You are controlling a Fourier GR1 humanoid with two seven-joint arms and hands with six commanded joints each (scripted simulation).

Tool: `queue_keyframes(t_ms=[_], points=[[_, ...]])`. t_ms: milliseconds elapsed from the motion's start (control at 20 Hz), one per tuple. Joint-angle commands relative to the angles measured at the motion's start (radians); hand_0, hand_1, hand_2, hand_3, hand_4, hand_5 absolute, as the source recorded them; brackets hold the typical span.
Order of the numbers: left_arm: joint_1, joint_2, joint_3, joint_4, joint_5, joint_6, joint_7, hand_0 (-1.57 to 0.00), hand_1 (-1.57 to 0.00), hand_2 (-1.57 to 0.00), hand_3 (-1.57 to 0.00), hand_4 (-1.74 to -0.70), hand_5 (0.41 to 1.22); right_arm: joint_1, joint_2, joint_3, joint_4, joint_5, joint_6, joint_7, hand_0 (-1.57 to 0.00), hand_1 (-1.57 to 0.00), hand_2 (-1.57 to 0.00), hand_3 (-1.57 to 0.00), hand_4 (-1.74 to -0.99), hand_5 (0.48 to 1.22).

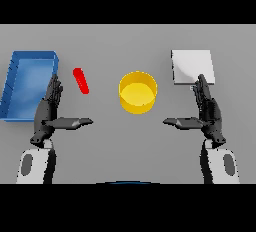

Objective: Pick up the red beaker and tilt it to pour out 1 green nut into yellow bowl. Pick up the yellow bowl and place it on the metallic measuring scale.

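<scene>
Nearest the camera, the two hands hovered low over the grey table [125,141], one on each side. The left hand [47,113] had its fingers [53,90] straight and pointing away from the robot, with the thumb [75,122] stretched sideways toward the middle of the table. It held nothing and touched nothing that could be seen. The right hand [209,113] mirrored it: fingers [202,88] straight and reaching away, thumb [180,123] stuck out toward the middle, palm empty.

Just beyond the left fingertips, slightly toward the middle, was the red beaker [80,80]. It looked like a short, narrow red bar, plain in colour, with its long axis running away from the robot and leaning a little, the far end nearer the left side and the near end nearer the centre. Whether it lay flat or stood tilted could not be told, and no nut was visible.

The yellow bowl [138,92] sat upright between the two hands, a round tub with a bright rim and a paler inside, well apart from the beaker. The scale [193,66], a flat pale square plate, sat at the far right, its near edge just beside the right fingertips. A blue tray [15,83] with raised walls stood at the far left, next to the left hand.
</scene>
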Motion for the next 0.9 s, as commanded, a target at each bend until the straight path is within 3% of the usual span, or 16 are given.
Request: queue_keyframes(t_ms=[0, 250, 350, 550, 850], points=[[0.001, 0.003, 0.003, 0.0, 0.003, -0.001, -0.001, 0.0, 0.0, 0.0, 0.0, -1.15, 0.599, -0.001, 0.0, 0.0, 0.001, 0.0, -0.001, 0.0, 0.0, 0.0, 0.0, 0.0, -1.167, 0.599], [0.006, 0.033, 0.027, 0.007, 0.03, -0.026, -0.005, 0.0, 0.0, 0.0, 0.0, -1.15, 0.599, -0.014, 0.002, -0.004, 0.018, -0.001, -0.002, 0.0, 0.0, 0.0, 0.0, 0.0, -1.167, 0.599], [0.072, 0.084, -0.014, -0.075, -0.02, -0.051, -0.032, 0.0, 0.0, 0.0, 0.0, -1.16, 0.599, 0.054, -0.057, 0.07, -0.044, 0.193, -0.066, -0.113, 0.0, 0.0, 0.0, 0.0, -1.163, 0.595], [0.106, 0.103, -0.049, -0.137, -0.057, -0.053, 0.018, 0.0, 0.0, 0.0, 0.0, -1.16, 0.6, 0.083, -0.069, 0.113, -0.091, 0.286, -0.092, -0.078, 0.0, 0.0, 0.0, 0.0, -1.162, 0.591], [0.051, 0.098, -0.075, -0.064, -0.114, -0.046, 0.031, 0.0, 0.0, 0.0, 0.0, -1.17, 0.605, 0.095, -0.054, 0.12, -0.123, 0.249, -0.065, -0.073, 0.0, 0.0, 0.0, 0.0, -1.224, 0.611]])
